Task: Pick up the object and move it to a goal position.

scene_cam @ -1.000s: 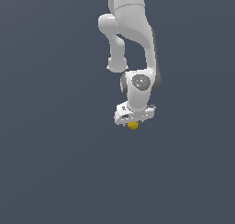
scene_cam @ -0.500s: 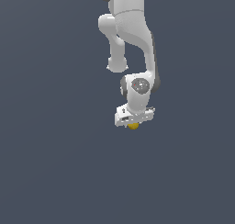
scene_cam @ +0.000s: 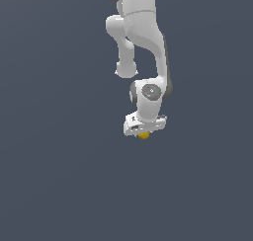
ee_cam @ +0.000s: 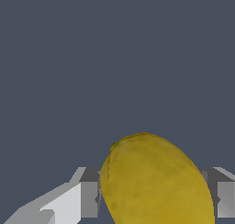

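The object is a small yellow, lemon-like lump (scene_cam: 144, 135) that shows just under my white gripper (scene_cam: 144, 131) in the exterior view. In the wrist view the lemon-like object (ee_cam: 156, 182) fills the space between my two fingers (ee_cam: 89, 193), which press against its sides. The gripper is shut on it. The arm hangs down from the top of the exterior view, and the gripper points downward. Whether the object touches the ground cannot be told.
A plain dark grey-blue surface (scene_cam: 59, 176) spreads on all sides. No other objects or edges show in either view.
The arm, gripper and object have stayed in almost the same place across the frames; at most a very slight shift shows.
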You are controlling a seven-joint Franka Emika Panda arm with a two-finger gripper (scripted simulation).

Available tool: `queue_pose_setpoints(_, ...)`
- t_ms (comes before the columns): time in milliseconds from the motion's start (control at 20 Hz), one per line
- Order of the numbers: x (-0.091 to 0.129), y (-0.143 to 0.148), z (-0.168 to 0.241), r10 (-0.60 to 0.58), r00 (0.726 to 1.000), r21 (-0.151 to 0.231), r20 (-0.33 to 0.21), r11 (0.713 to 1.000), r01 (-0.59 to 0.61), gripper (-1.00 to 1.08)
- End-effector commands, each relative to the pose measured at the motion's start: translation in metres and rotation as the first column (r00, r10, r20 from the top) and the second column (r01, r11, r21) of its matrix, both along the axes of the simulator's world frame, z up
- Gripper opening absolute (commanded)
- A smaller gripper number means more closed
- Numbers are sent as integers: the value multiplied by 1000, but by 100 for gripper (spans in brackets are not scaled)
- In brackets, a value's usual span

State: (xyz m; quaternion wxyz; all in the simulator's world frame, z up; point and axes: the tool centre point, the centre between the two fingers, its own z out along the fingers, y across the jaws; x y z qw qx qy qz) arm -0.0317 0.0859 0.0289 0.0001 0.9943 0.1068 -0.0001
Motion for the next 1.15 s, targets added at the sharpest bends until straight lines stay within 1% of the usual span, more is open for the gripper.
queue_pose_setpoints(0,-3,4,0,1,1000,0,0,1000,-1,-100)
queue_pose_setpoints(250,-18,24,1,1,1000,0,0,1000,-1,-100)
queue_pose_setpoints(550,-48,63,3,1,1000,0,0,1000,-1,-100)
queue_pose_setpoints(700,-59,79,4,1,1000,0,0,1000,-1,-100)
queue_pose_setpoints(900,-66,90,5,1,1000,0,0,1000,-1,-100)
queue_pose_setpoints(1100,-66,91,5,1,1000,0,0,1000,-1,-100)
